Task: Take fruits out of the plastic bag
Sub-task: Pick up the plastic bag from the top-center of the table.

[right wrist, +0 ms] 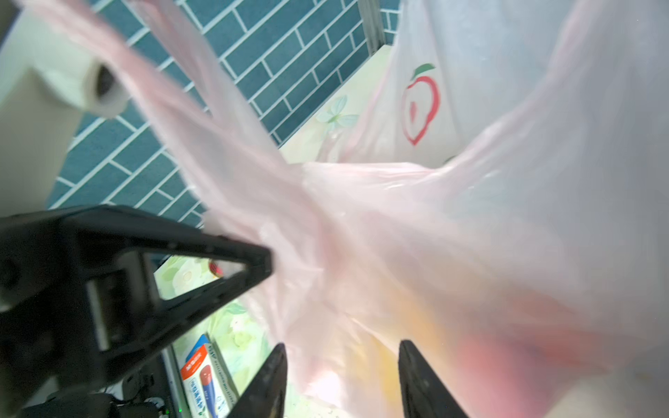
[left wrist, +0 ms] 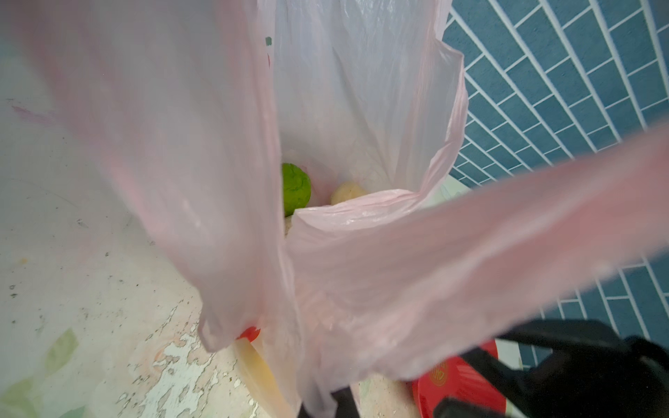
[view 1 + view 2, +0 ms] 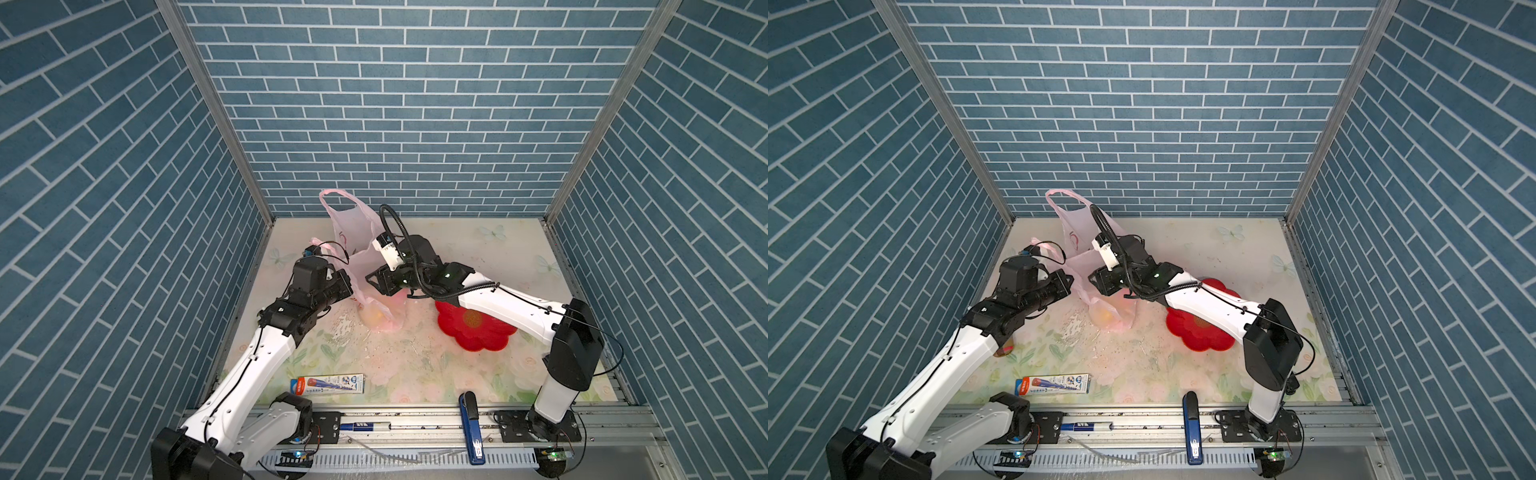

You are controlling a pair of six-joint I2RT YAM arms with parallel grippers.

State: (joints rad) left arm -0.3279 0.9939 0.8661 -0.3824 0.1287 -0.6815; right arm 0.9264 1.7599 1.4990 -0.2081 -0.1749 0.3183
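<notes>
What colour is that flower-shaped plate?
The plate is red, with a gold centre mark; clearest in a top view.

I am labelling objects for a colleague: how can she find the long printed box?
On the flowery table, at its front edge near the left arm, the box lies flat. Unlike the blue stapler and marker, it shows red print and sits off the rail.

No words or numbers are legible. The plastic bag bears a red fruit outline with a green leaf; print on the box and plate is too small.
</notes>
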